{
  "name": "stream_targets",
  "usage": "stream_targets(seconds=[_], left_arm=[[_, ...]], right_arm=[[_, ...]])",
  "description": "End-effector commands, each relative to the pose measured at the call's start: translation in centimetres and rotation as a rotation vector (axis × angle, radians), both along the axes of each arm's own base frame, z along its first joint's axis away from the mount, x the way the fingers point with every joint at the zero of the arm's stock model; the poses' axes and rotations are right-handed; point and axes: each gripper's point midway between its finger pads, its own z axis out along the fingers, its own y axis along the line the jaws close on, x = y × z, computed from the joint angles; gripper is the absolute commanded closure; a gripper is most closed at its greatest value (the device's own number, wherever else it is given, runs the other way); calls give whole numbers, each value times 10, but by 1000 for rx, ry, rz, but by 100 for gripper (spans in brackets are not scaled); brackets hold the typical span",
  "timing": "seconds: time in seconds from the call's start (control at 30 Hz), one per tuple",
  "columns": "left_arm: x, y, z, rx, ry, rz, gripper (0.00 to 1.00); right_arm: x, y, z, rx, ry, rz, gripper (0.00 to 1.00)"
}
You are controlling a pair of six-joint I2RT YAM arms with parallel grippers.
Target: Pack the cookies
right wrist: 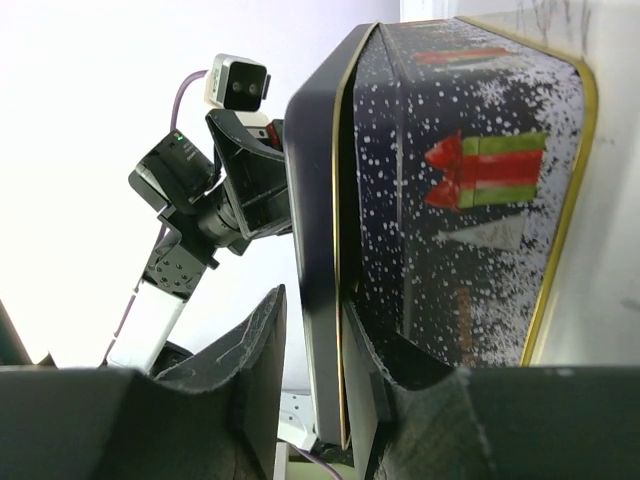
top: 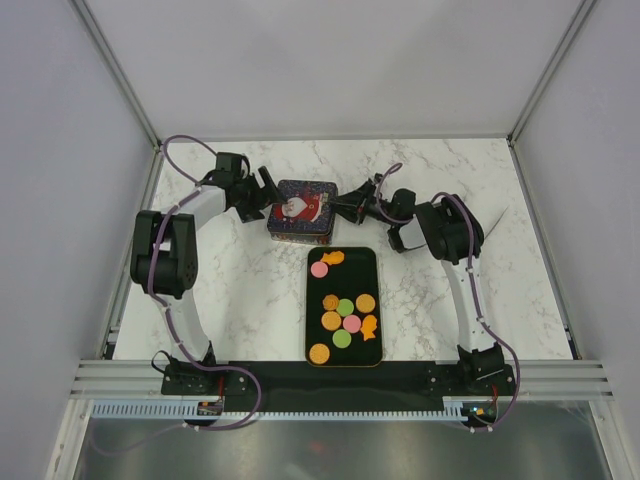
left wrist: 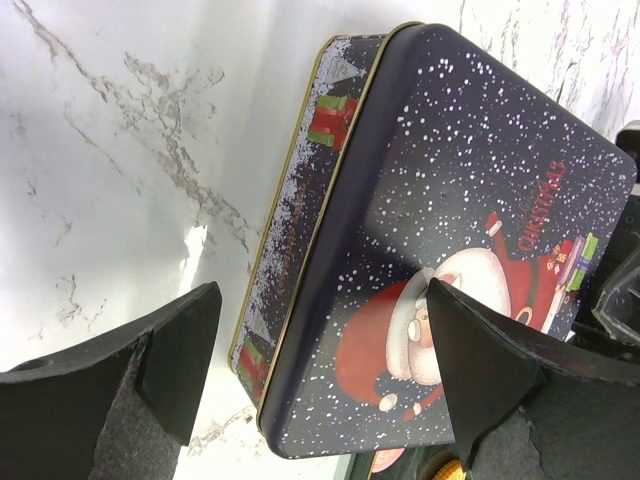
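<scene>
The cookies, orange, pink and green, mostly round with two fish shapes, lie on a black tray. Behind the tray stands a dark Christmas tin with a Santa lid. My left gripper is open and straddles the tin's left edge, one finger over the lid and one beside the wall. My right gripper is open around the lid's right edge. One finger sits under the rim against the tin wall. The other stands a small gap off the lid's top.
The tray's far edge lies just in front of the tin. A pink cookie and an orange one show past the tin's corner. White enclosure walls ring the marble table. The left arm shows beyond the lid.
</scene>
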Motion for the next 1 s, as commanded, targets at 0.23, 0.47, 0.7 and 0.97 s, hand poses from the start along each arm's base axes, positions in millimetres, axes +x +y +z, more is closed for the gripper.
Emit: stream_targets(seconds=[0.23,0.47,0.7,0.97], left_arm=[[12,-11,7,29,-45,-63,9],[16,-23,11,56,-56,-99,9],[18,-25,12,87,-56,-121,9],[19,-28,13,123,-57,-173,9]], right_arm=[[-13,-14,17,-12,-142,1,63],[-10,-24,13,-51,-139,-22,60],[-4,-26,15,-132,-161,-36,55],[2,-26,13,-191,-173,-50,49]])
